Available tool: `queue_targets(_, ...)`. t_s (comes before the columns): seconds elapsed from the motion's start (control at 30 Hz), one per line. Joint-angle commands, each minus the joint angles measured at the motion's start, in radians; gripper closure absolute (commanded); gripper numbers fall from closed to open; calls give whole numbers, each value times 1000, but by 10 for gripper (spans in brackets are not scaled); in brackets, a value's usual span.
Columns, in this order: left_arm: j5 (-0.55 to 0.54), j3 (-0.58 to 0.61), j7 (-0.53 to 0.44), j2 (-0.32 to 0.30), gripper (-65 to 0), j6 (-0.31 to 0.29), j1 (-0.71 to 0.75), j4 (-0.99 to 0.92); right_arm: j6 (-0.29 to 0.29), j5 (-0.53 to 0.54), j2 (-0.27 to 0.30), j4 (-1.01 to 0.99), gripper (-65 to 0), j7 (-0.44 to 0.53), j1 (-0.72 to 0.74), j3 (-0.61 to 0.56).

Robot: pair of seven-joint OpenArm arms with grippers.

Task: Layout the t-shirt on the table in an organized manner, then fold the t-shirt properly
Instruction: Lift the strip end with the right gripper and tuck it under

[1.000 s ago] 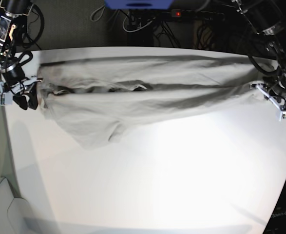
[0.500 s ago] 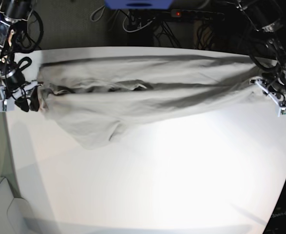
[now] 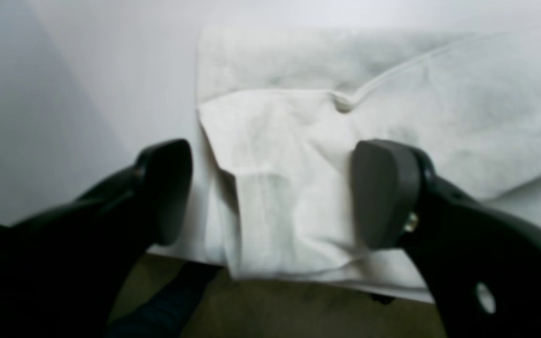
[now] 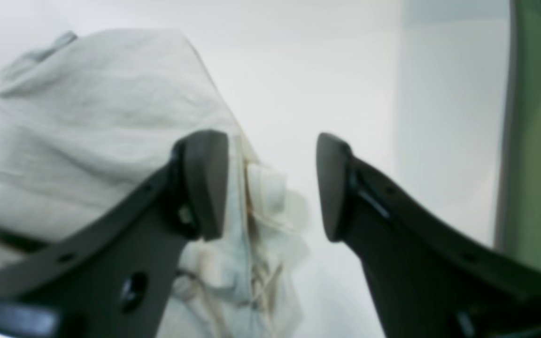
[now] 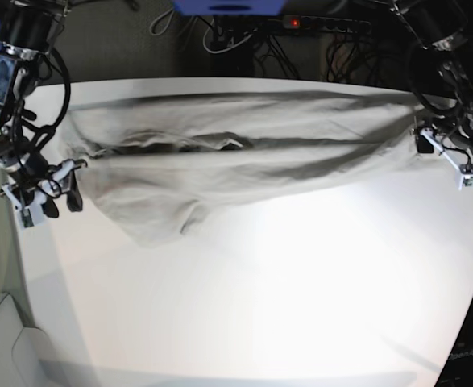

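The light grey-beige t-shirt [image 5: 244,153] lies stretched sideways across the far part of the white table [image 5: 260,306], rumpled, with a fold bulging toward the front at the left. My left gripper [image 5: 426,141] is at the shirt's right end. In the left wrist view it [image 3: 273,192] is open, jaws wide on either side of a shirt corner [image 3: 289,178] that hangs over the table edge. My right gripper [image 5: 61,201] is at the shirt's left end. In the right wrist view it [image 4: 268,185] is open, with the shirt's edge [image 4: 111,117] beside its left finger.
A power strip and cables [image 5: 292,24] and a blue object [image 5: 228,6] lie behind the table's far edge. The table's left edge runs close to my right gripper. A pale object [image 5: 2,339] sits at the lower left.
My right gripper has moved toward the front along the table's left edge, away from the shirt's end. My left gripper has shifted slightly toward the far edge. The shirt's left end has settled.
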Motion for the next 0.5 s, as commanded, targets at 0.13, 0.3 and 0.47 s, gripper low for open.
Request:
queue_targets(0.13,-6,3,-11,-13,-523,-3,-13,17,13,17,-19,-35,-334,-65,151,-120)
queue_targets(0.3,-6,3,-11,-11,-523,-3,-12,17,13,15,-75,-203,-333,-134,296,-198)
queue_targets(0.47,-6,-2,-11,-11,-523,-3,-10,17,13,15,-90,-377,-332,-128,393,-220)
